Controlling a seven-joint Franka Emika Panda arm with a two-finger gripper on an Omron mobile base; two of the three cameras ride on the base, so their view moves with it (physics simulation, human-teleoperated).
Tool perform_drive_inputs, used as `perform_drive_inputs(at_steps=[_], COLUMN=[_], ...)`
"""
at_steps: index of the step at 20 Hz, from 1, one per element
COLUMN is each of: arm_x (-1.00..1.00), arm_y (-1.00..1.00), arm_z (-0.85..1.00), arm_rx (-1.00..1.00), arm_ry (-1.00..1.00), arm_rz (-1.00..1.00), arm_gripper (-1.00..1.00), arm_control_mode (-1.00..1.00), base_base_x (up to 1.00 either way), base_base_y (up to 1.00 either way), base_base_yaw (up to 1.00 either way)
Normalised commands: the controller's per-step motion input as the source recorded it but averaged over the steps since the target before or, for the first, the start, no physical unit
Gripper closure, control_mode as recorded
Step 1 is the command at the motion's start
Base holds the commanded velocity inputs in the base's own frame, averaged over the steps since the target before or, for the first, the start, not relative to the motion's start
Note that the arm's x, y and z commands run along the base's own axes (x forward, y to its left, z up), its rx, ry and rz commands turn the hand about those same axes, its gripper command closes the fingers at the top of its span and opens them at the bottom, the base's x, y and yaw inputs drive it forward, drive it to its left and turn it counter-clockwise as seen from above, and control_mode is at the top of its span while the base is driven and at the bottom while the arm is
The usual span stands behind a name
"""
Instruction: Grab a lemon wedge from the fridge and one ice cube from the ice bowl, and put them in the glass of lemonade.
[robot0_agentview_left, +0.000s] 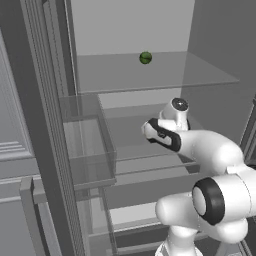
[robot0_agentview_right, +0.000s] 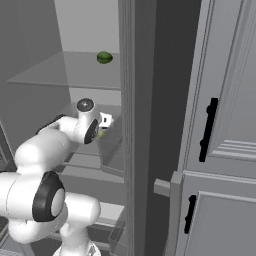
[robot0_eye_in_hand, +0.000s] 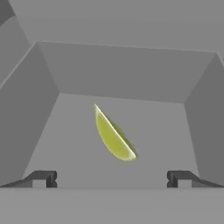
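**Closing in on the lemon wedge inside the fridge**

We have the arm reaching into the open fridge (robot0_agentview_left: 210, 75), and in the hand view the lemon wedge (robot0_eye_in_hand: 113, 138) lies on the pale grey floor of a walled compartment, ahead of the gripper (robot0_eye_in_hand: 111, 178) and roughly centred between its fingertips (robot0_eye_in_hand: 43, 178). The jaws stand wide apart, touching nothing.

We judge the wedge to be very light, soft and probably slick on its cut faces, so a hard squeeze could squash it or shoot it out sideways. We would take it across its thick middle, pads on the two flat faces, not at the thin pointed ends.

It looks like a slim yellow-green crescent, lying on a slant, with a paler edge along its upper side and a darker rind line below. A small dark green round fruit (robot0_agentview_left: 145, 58) sits on the shelf above.
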Motion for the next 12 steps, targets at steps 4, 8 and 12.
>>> perform_drive_inputs(at_steps=[4, 8, 12], arm_x=[0.42, 0.42, 0.01], arm_y=[-0.18, 0.0, 0.0], arm_z=[-0.21, -0.22, -0.2], arm_rx=[0.0, 0.0, 0.0], arm_ry=[0.0, 0.01, 0.0], arm_rz=[0.0, 0.0, 0.01], arm_gripper=[-1.0, -1.0, -1.0], arm_control_mode=[-1.0, -1.0, -1.0], base_base_x=[0.0, 0.0, 0.0], base_base_y=[0.0, 0.0, 0.0], base_base_yaw=[0.0, 0.0, 0.0])
